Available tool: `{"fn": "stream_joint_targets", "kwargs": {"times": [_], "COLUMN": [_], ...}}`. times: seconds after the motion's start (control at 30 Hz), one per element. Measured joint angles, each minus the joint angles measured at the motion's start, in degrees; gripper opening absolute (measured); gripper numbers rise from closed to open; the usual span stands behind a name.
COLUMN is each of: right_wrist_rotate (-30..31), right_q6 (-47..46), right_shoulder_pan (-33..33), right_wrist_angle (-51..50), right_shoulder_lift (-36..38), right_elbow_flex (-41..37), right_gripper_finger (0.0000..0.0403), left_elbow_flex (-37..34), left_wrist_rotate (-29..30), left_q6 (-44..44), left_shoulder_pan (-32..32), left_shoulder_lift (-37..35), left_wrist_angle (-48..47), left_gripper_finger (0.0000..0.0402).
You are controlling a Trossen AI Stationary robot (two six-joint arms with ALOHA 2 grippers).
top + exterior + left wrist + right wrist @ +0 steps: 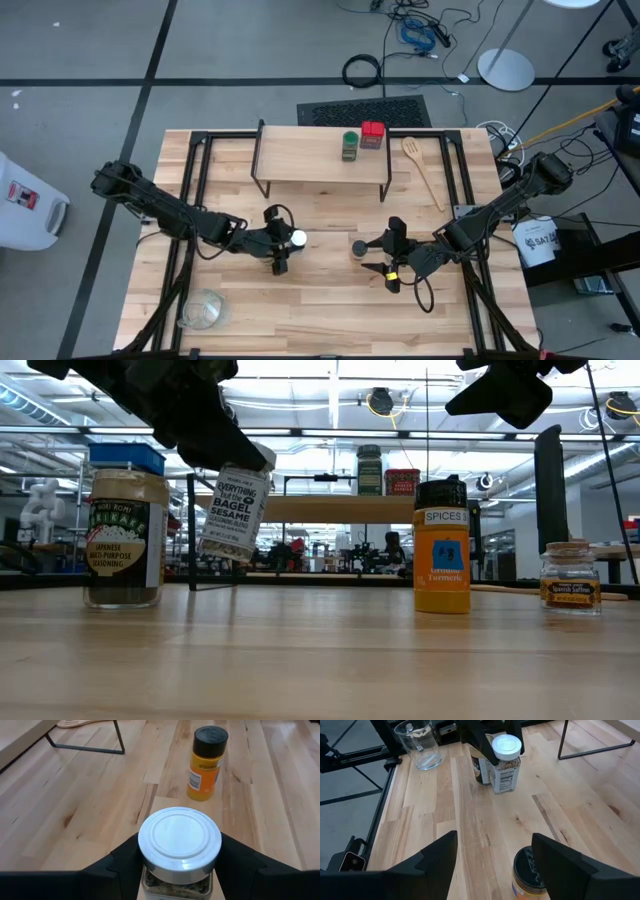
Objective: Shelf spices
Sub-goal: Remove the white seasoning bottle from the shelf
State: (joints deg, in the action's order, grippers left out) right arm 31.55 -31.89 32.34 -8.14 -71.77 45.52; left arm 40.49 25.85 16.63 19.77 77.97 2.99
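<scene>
Room: a large workshop with ceiling lights and shelving is seen behind the table in the low view; cables lie on the grey floor at the top of the high view.
Surface: a light wooden tabletop (330,300) of joined planks, smooth, with visible grain.
Shelf: the shelf (310,160), a pale plank on thin black legs, stands in the upper centre of the high view.
Done: two spices are already placed on the plank, a green-lidded jar (350,146) and a red square tin (373,135), side by side at its right part.
In hand: the white-lidded jar (179,845) is clamped at its sides by the left gripper (281,243), half closed around it, in the centre-left of the high view; in the low view it hangs tilted and lifted off the table.
Left to do: by judgement, four containers remain off the shelf, so the task is about one third done.
Black-lidded jar: the orange jar (441,547), round and of plastic look, stands in the centre of the table.
Tan-lidded jar: a wider jar (125,540) with dark content is seen at the left of the low view.
Small jar: a little glass jar (571,576) stands at the right of the low view.
Right gripper: the right gripper (492,855) hovers above the black-lidded jar with fingers spread and nothing held.
Other things: a wooden spoon (422,170) lies right of the shelf; a clear glass bowl (203,309) is at the lower left.
</scene>
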Motion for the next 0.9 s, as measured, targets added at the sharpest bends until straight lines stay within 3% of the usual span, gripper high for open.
{"fn": "stream_joint_targets", "kwargs": {"times": [0.9], "right_wrist_rotate": [0.0], "right_q6": [0.0], "right_shoulder_pan": [0.0], "right_wrist_angle": [-0.2], "right_shoulder_lift": [0.0], "right_elbow_flex": [0.0], "right_gripper_finger": [0.0242], "left_elbow_flex": [0.0], "left_wrist_rotate": [-2.4], "left_q6": [1.1], "left_shoulder_pan": [0.0], "left_shoulder_lift": [5.9], "left_wrist_angle": [0.4], "left_gripper_finger": [0.0208]}}
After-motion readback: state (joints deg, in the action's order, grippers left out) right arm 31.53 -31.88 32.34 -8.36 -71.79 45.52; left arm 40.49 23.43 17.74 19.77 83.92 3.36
